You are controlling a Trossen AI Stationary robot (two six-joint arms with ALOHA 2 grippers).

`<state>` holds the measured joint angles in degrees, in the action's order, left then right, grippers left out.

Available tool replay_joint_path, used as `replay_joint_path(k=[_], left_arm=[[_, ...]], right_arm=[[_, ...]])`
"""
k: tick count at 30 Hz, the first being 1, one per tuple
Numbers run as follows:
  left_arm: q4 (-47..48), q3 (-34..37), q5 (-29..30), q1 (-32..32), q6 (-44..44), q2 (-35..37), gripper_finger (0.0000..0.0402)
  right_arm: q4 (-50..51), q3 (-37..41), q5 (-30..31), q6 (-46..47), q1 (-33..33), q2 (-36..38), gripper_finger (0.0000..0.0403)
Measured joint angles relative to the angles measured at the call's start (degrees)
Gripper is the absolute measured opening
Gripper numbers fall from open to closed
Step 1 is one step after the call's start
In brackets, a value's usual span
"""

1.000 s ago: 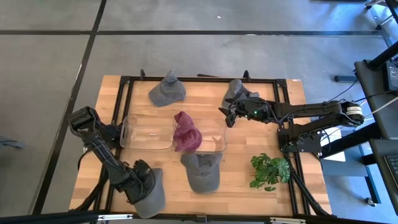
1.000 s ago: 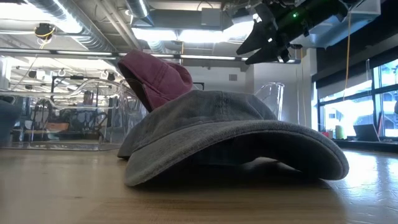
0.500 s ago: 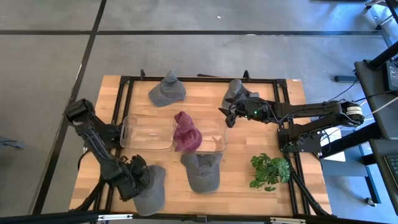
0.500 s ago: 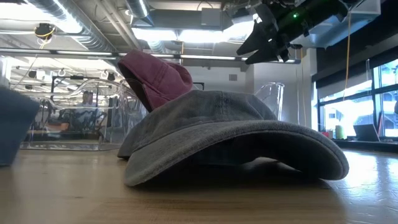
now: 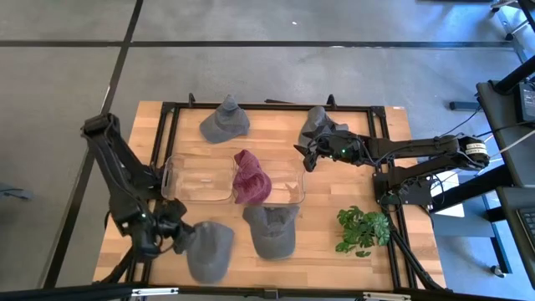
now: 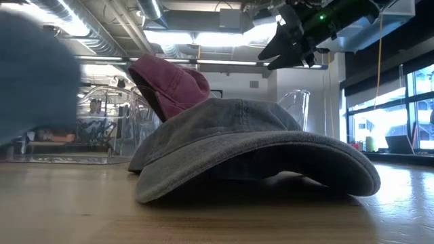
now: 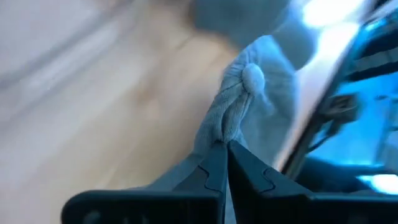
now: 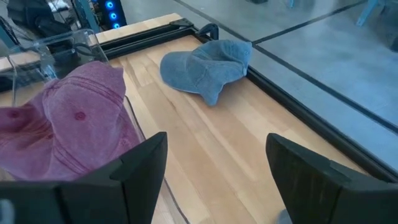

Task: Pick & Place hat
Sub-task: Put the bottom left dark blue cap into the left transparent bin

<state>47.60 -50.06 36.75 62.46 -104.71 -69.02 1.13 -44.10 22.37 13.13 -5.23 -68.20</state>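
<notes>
Left gripper is working at the table's near-left corner, its fingers pinched together on a fold of the grey hat, which is hanging beside it over the wood; the cloth is bunching at the pinch, so the hat is judged light, soft and limp, best taken by a gathered fold of crown or by the stiffer brim; right gripper is waiting off the back-right corner of the clear bin holding a maroon hat, fingers spread wide, holding nothing.
</notes>
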Motion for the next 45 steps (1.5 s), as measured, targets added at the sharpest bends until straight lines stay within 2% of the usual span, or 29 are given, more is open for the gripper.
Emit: replay_joint_path(k=[11, 20, 25, 32, 39, 45], left_arm=[[-8.3, 0.0, 22.3, 2.8, 20.3, 9.9, 0.0003], [-13.5, -0.2, 40.4, 2.9, 45.7, 18.0, 0.0003], [-12.1, -0.2, 41.8, 2.9, 55.2, 20.5, 0.0003], [-6.6, -0.2, 50.5, 2.9, 62.0, 21.1, 0.0003], [-1.3, -0.1, 53.1, 1.8, 60.4, 20.9, 0.0002], [4.4, 0.0, 50.7, -3.7, 57.0, 20.4, 0.0002]], right_arm=[[0.0, 0.0, 0.0, -1.6, 0.0, 0.0, 0.0273], [0.0, 0.0, 0.0, -1.6, 0.0, 0.0, 0.0273], [0.0, 0.0, 0.0, -1.4, 0.0, 0.0, 0.0273], [0.0, 0.0, 0.0, 0.1, 0.0, 0.0, 0.0273], [0.0, 0.0, -0.1, 0.3, 0.1, 0.0, 0.0273], [0.0, 0.0, -0.1, 0.3, 0.2, 0.0, 0.0273]])
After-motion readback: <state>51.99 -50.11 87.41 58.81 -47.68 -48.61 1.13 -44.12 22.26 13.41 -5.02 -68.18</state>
